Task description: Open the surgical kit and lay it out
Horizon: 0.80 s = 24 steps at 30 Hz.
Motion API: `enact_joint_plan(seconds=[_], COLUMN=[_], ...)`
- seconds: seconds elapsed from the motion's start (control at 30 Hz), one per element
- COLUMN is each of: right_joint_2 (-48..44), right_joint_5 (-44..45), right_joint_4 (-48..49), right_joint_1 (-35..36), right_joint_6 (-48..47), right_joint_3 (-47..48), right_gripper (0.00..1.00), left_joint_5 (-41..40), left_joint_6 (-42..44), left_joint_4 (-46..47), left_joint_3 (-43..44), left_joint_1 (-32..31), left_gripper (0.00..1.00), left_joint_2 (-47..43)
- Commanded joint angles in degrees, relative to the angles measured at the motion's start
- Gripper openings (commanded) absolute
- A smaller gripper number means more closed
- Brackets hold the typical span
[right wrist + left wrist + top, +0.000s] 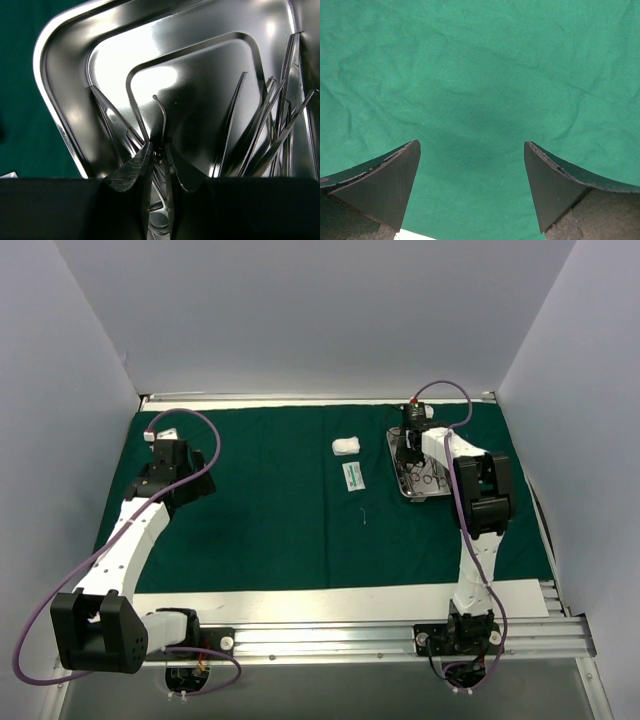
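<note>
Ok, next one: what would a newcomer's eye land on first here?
The shiny steel tray at the far right of the dark green drape, with the right gripper shut on a thin silver instrument inside it. Next, the white gauze wad and small packet lying on the cloth near the centre, while the left gripper hangs open over bare cloth.

Top view: instruments [428, 478] in the steel tray [425, 496] are too small to tell apart. The right gripper [409, 448] covers the tray's far end. Packet [353, 477] print unreadable. Pale speck [365, 519] on the drape [260, 510], too small to identify.

Right wrist: tray cut off at right and bottom edges. Curved-tip instrument [161, 112] pinched between the fingers [131, 172], its lower part hidden.

Left wrist: left gripper [471, 143], both fingers cut off by the bottom edge, as is a white sliver [412, 236].
</note>
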Motion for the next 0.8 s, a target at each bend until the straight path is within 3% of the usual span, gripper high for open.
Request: enact_joint_plan(seconds=[0.0, 0.23, 0.77], right_joint_2=[2.2, 2.9, -4.9], right_joint_5=[1.9, 1.2, 1.1], right_joint_4=[-6.4, -6.0, -2.4], right_joint_1=[0.5, -1.8, -4.3], right_joint_6=[-0.1, -0.7, -4.4], right_joint_3=[1.0, -0.4, 2.3], right_gripper=[0.12, 0.0, 0.0], left_joint_5=[0.5, 0.3, 0.3], left_joint_6=[0.5, 0.5, 0.5], left_joint_4=[2.3, 2.4, 2.3], left_joint_3=[0.2, 0.2, 0.2], left_joint_1=[-0.3, -0.3, -0.3], left_gripper=[0.94, 0.94, 0.94], left_joint_2=[-0.8, -0.8, -0.9])
